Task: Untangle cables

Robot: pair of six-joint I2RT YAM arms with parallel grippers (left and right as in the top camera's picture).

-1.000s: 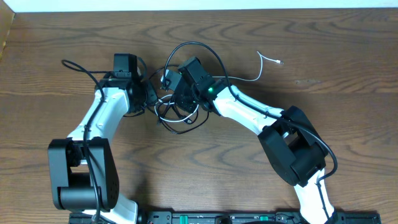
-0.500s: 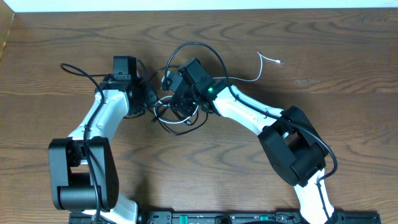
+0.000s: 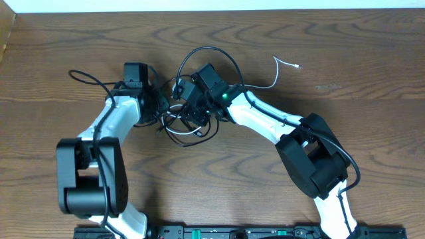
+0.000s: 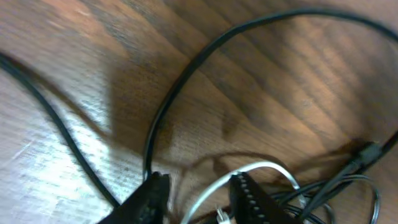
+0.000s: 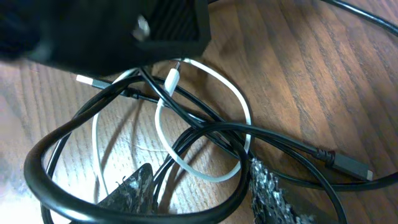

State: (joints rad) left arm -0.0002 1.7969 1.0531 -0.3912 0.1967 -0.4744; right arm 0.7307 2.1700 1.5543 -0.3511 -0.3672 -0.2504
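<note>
**Two hands, one knot: three cables lie tangled mid-tabletop**

Two black cables (image 5: 292,148) and a white cable (image 5: 245,118) lie looped through one another in a heap (image 3: 189,126) near the middle of the wooden tabletop (image 3: 332,40), directly between the two arms. The white cable's free end (image 3: 289,64) trails off to the far right, well apart from the knot, and one black strand runs out to the left.

The left hand (image 4: 196,186) sits low at the knot's left edge. Its fingers are partly spread and an arc of white cable passes through the gap, apparently placed to catch that strand, though no pinch shows yet. The right hand (image 5: 199,186) hangs just above the heap from the other side, fingers partly spread and straddling crossed black and white loops. It holds nothing.

With one hand on each side, the likely aim is to pull the strands in opposite directions.
</note>
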